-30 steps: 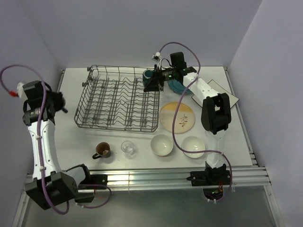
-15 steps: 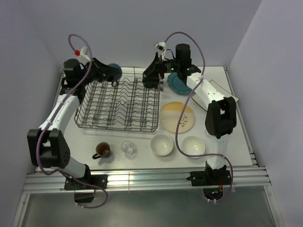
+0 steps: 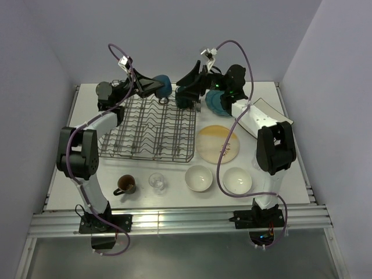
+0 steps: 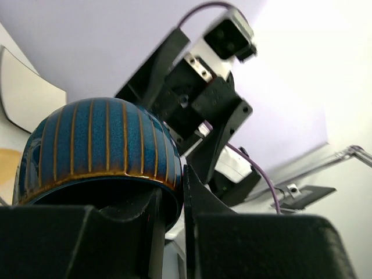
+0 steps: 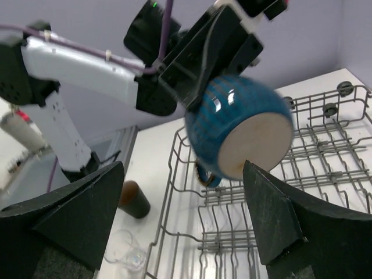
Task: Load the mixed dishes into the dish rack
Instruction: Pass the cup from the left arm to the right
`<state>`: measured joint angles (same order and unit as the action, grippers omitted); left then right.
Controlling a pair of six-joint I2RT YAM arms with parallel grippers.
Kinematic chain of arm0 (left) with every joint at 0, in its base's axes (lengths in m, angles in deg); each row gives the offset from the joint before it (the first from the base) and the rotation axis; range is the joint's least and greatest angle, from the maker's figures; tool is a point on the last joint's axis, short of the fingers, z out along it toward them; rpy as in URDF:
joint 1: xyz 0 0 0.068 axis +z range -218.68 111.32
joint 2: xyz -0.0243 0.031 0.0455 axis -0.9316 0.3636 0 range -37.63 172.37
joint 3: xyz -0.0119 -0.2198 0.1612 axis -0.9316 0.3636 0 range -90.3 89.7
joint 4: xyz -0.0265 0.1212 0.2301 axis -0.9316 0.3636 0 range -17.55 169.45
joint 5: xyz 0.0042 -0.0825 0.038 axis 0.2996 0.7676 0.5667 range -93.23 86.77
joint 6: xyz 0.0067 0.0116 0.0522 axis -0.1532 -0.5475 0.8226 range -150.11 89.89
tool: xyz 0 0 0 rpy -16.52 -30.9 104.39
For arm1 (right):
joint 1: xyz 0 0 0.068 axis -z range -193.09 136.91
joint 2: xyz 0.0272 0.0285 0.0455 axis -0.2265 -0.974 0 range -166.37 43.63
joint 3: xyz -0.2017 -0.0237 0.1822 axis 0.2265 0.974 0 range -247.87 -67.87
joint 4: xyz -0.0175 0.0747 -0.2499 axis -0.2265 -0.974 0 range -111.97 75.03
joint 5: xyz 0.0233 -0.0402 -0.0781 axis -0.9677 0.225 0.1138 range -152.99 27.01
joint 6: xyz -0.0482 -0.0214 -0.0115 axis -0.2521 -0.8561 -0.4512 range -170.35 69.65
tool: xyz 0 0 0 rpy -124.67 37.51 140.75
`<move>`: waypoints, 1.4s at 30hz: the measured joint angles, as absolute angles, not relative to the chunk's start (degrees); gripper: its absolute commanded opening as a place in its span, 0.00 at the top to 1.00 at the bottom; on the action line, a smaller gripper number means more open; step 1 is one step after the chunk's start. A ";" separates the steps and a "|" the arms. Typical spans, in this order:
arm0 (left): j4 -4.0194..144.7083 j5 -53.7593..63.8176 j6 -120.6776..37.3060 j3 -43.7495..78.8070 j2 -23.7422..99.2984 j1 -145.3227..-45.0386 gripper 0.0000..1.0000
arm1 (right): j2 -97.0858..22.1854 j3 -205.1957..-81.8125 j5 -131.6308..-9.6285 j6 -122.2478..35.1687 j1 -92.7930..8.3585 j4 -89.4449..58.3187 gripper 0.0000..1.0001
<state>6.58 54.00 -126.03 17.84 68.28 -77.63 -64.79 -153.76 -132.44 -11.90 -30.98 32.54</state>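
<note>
The left gripper [image 4: 173,200] holds the blue mug [image 4: 99,151] by its rim: one finger sits inside the mouth and the other outside, narrowed on the wall. The mug is tipped on its side in the air over the far end of the rack [image 3: 148,131], with its pale base turned toward the right wrist camera and its handle hanging down well above the rack. The handle does not touch the wire.

The right gripper [image 5: 183,164] faces the mug from just beyond the rack's far right corner. Its fingers stand wide apart and empty, clear of the mug.

The rack lies on the left half of the table [image 3: 279,174]. The teal plate [image 3: 218,103] sits just right of its far corner, partly under the right arm. The yellow plate [image 3: 218,143] lies beside the rack's right side, and the square plate [image 3: 273,113] is farther right. Along the near side stand the dark mug [image 3: 125,184], the glass [image 3: 156,182], the left bowl [image 3: 199,178] and the right bowl [image 3: 237,180], all apart from each other.
</note>
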 measured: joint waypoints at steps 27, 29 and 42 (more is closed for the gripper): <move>1.27 47.38 -143.38 9.17 74.40 -80.45 1.00 | -67.65 -162.46 -115.02 29.81 -29.65 13.41 0.00; 1.25 46.85 -143.55 8.95 74.51 -80.80 1.00 | -67.94 -162.48 -114.91 30.44 -30.19 13.50 0.00; 1.14 43.20 -143.77 8.69 74.82 -81.59 1.00 | -69.25 -162.74 -113.38 32.28 -31.96 13.48 0.00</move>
<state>1.14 43.20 -143.77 8.69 74.82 -81.59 -69.25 -162.74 -113.38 32.28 -31.96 13.48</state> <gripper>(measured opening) 0.186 0.997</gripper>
